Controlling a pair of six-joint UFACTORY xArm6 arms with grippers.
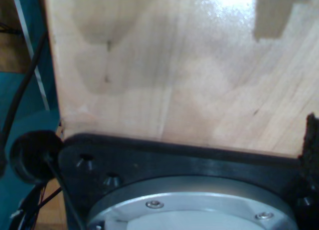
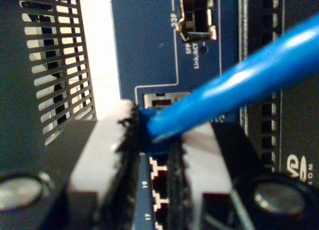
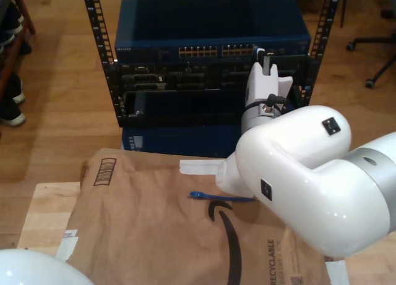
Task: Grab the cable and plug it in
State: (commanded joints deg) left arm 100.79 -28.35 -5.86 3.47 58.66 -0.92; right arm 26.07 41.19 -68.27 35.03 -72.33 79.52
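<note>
here my second pincer [image 2: 157, 155] is clamped on the plug end of the blue cable [image 2: 234, 93], its two pale fingers [image 2: 102, 155] pressed against either side of the small blue plug with dark pads between. the cable itself runs up and away from the pincer as a thick blurred blue line, crossing in front of the blue face of the network switch [image 2: 144, 45]. the plug sits right at a port on that face, just above a row of ports numbered 17 and 19; whether it is fully seated i cannot tell. a further port with a metal frame marked 23f lies higher on the same panel, and a black slotted vent panel [image 2: 55, 65] stands beside it.

in the exterior view the second arm [image 3: 297, 174] reaches from the exterior view's right toward the rack [image 3: 204, 68], with the pincer's white body [image 3: 266, 81] up against the row of ports. another stretch of the blue cable [image 3: 219, 197] lies on a brown paper bag [image 3: 154, 235] spread on the wooden surface [image 3: 43, 217], and one plug at its free end points toward the exterior view's left.

my first pincer's camera looks over a black mounting plate [image 1: 189, 165] with a metal ring and pale wood [image 1: 174, 65] beyond; i cannot tell how its jaws stand.
</note>
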